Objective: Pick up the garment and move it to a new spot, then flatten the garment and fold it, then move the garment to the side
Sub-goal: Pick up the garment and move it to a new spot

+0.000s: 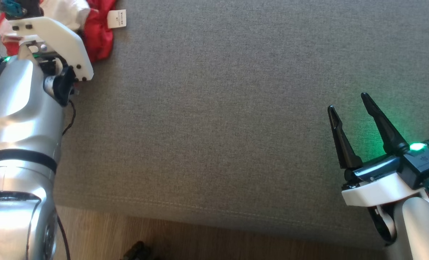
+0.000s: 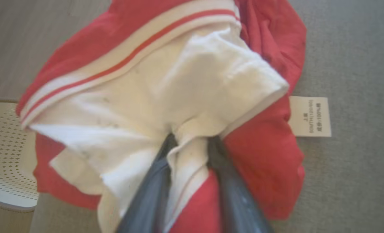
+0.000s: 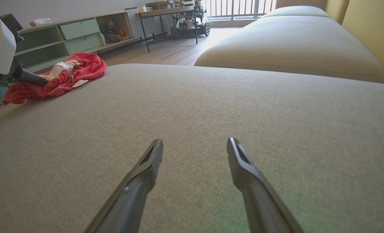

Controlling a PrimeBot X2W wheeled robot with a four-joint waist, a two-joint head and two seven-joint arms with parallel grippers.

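Observation:
The garment [image 2: 192, 81] is a crumpled red piece with a white lining and a white-and-red striped band. It lies at the far left corner of the grey sofa cushion [image 1: 218, 108], and the head view shows the garment [image 1: 99, 32] partly behind my left wrist. My left gripper [image 2: 190, 139] has its two dark fingers pressed on either side of a raised white fold of the cloth. A white care label [image 2: 309, 116] sticks out to the side. My right gripper [image 1: 348, 101] hovers open over bare cushion at the near right, far from the garment [image 3: 59, 77].
A perforated white basket [image 2: 7, 155] stands off the cushion's edge beside the garment. Wooden floor [image 1: 200, 238] runs along the cushion's near edge. A second cushion [image 3: 292, 42] lies beyond, and a low green cabinet [image 3: 66, 35] stands against the wall.

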